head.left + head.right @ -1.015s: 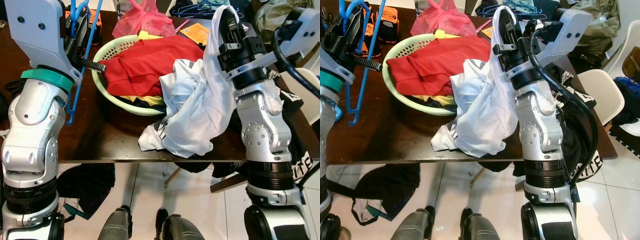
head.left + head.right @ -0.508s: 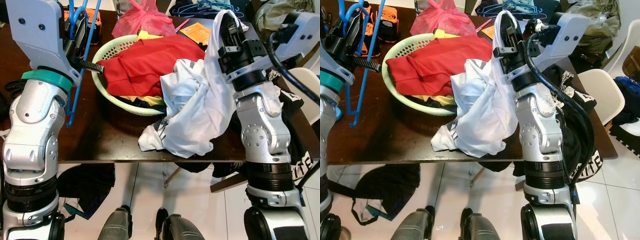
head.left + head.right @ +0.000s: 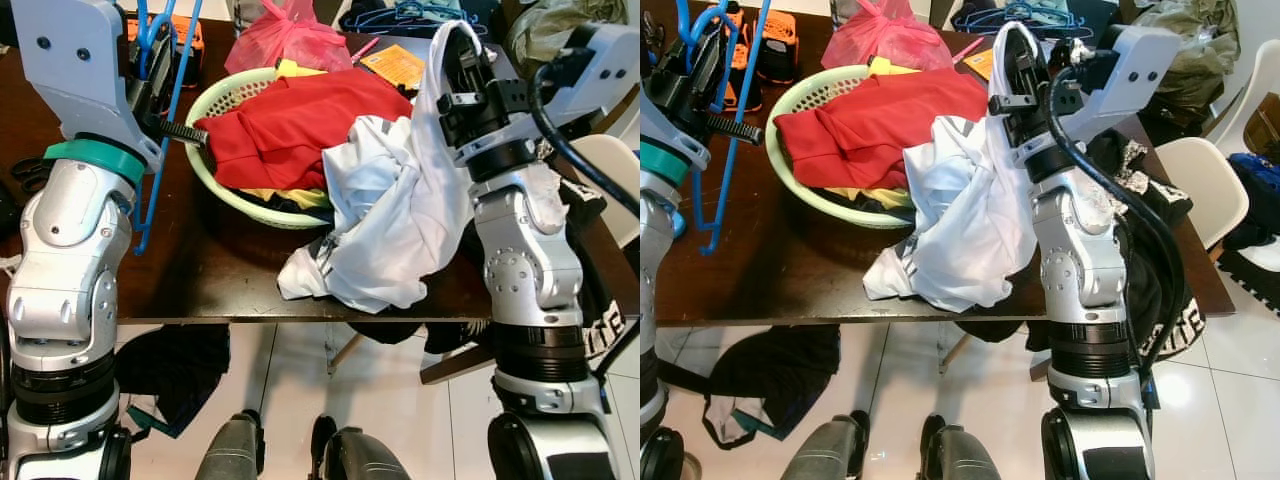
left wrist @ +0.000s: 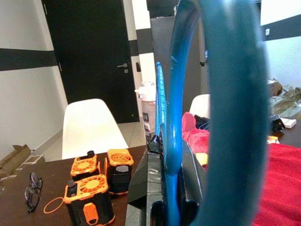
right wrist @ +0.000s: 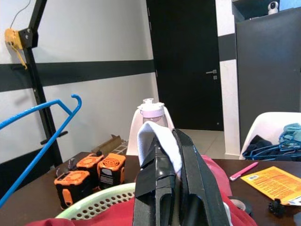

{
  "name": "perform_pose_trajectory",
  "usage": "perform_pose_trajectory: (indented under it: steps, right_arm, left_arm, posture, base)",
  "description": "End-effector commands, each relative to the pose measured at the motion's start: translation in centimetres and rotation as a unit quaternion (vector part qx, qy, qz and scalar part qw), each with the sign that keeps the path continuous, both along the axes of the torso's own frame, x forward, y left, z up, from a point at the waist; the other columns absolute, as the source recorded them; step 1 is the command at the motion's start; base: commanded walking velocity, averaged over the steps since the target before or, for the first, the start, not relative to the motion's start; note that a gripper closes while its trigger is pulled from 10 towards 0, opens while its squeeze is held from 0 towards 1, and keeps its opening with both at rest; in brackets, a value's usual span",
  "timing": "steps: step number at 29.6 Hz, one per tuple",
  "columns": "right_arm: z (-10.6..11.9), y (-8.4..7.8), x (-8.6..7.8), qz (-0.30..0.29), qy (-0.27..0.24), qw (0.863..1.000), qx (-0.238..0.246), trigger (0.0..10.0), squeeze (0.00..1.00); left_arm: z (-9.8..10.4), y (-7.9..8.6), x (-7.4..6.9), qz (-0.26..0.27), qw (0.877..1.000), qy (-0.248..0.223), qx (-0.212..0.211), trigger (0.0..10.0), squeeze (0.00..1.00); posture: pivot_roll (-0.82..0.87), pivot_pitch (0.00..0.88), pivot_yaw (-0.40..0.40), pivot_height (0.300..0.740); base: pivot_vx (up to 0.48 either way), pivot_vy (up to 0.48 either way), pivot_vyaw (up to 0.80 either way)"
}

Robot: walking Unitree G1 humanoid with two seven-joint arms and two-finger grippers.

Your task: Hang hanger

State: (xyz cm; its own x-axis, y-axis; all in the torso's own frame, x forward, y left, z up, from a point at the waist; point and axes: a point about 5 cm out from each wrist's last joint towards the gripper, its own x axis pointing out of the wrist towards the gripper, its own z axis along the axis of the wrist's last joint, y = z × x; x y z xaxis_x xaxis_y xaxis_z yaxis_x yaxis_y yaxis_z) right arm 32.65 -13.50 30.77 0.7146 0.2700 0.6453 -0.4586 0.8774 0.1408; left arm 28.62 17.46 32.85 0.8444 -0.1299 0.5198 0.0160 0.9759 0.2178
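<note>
A blue plastic hanger [image 3: 160, 120] hangs upright over the table's left side, and my left gripper [image 4: 165, 141] is shut on it near the hook. My right gripper [image 3: 460, 45] is raised over the table's right side, shut on a white garment [image 3: 390, 220]. The cloth wraps over the fingertips [image 5: 157, 136] and drapes down onto the table edge. Between the two arms a pale green laundry basket [image 3: 205, 165] holds a red garment [image 3: 290, 120].
The dark wooden table [image 3: 200, 270] also carries a pink bag [image 3: 290, 40], orange-black battery packs [image 4: 89, 197], glasses [image 4: 30, 188] and a yellow leaflet [image 3: 392, 65]. More blue hangers [image 3: 1010, 15] lie at the far end. A white chair [image 3: 1200, 190] stands on the right, with dark clothes [image 3: 175, 370] on the floor.
My right gripper has stayed put with the white garment, and the cloth hangs as before. The left arm and hanger have stayed put.
</note>
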Motion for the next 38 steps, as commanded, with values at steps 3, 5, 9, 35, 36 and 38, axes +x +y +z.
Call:
perform_pose_trajectory:
  steps: [3, 5, 9, 35, 36, 38]
  right_arm:
    - [-0.3, -0.41, 0.1, -0.007, 0.006, 1.0, 0.003, 10.0, 0.0]
    - [-0.3, -0.41, 0.1, -0.007, 0.006, 1.0, 0.003, 10.0, 0.0]
    - [-0.39, -0.41, 0.43, -0.017, 0.014, 1.0, -0.007, 10.0, 0.0]
    - [-0.58, -0.43, 0.63, -0.025, 0.017, 1.0, -0.003, 10.0, 0.0]
    - [-0.57, -0.43, 0.62, -0.025, 0.017, 1.0, -0.003, 10.0, 0.0]
    - [-0.56, -0.41, 0.61, -0.024, 0.016, 1.0, -0.003, 10.0, 0.0]
  left_arm:
    - [-0.07, 0.1, 0.03, 0.002, 1.0, 0.002, -0.002, 10.0, 0.0]
    - [-0.07, 0.1, 0.03, 0.002, 1.0, 0.002, -0.002, 10.0, 0.0]
    - [-0.05, 0.14, 0.02, 0.003, 1.0, 0.002, -0.001, 10.0, 0.0]
    - [-0.22, 0.27, 0.19, 0.008, 1.0, 0.008, -0.005, 10.0, 0.0]
    - [-0.23, 0.3, 0.18, 0.008, 1.0, 0.008, -0.006, 10.0, 0.0]
    - [-0.25, 0.32, 0.17, 0.009, 1.0, 0.009, -0.006, 10.0, 0.0]
  posture:
    - [0.19, 0.104, -0.045, 0.691]
    - [0.19, 0.104, -0.045, 0.691]
    - [0.19, 0.103, -0.046, 0.709]
    - [0.19, 0.102, -0.044, 0.737]
    - [0.19, 0.102, -0.044, 0.737]
    - [0.19, 0.102, -0.044, 0.737]
  base:
    - [0.0, 0.0, 0.0]
    - [0.0, 0.0, 0.0]
    - [0.0, 0.0, 0.0]
    - [-0.028, 0.0, 0.0]
    - [-0.319, 0.0, 0.0]
    - [-0.36, 0.0, 0.0]
